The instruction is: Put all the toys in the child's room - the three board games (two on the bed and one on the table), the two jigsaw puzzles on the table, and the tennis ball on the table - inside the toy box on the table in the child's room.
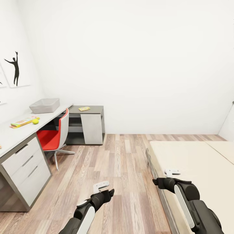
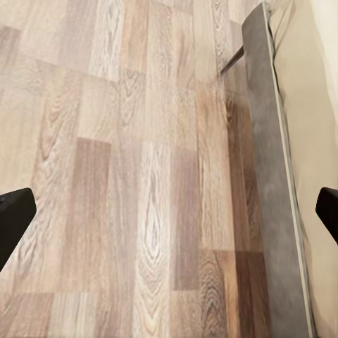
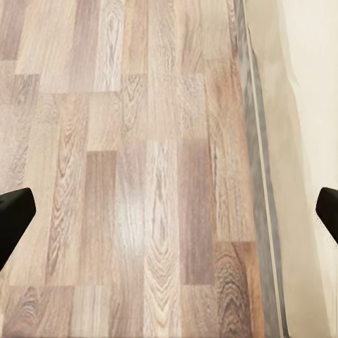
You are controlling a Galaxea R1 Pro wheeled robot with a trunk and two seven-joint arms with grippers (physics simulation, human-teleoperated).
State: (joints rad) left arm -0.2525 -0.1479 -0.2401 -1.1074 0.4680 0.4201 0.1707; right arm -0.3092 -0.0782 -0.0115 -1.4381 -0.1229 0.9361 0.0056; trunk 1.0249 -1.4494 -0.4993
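On the long grey desk [image 1: 13, 138] at the left stands the grey open toy box [image 1: 44, 105]. Nearer me on the same desk lie a yellow-green tennis ball [image 1: 35, 121] and a flat colourful box [image 1: 22, 122] touching it. A small flat yellow box [image 1: 84, 108] lies on the lower dark desk section by the far wall. My left gripper [image 1: 100, 186] hangs low over the wooden floor, open and empty, its dark fingertips [image 2: 14, 220] far apart. My right gripper [image 1: 171, 172] hovers at the left edge of the bed [image 1: 195, 156], also open and empty, fingertips [image 3: 14, 215] spread wide.
A red swivel chair [image 1: 52, 138] is pushed under the desk. Desk drawers [image 1: 24, 165] face the floor at the near left. The bed's grey frame [image 2: 271, 176] runs beside both grippers. Wooden floor [image 1: 113, 162] lies between desk and bed.
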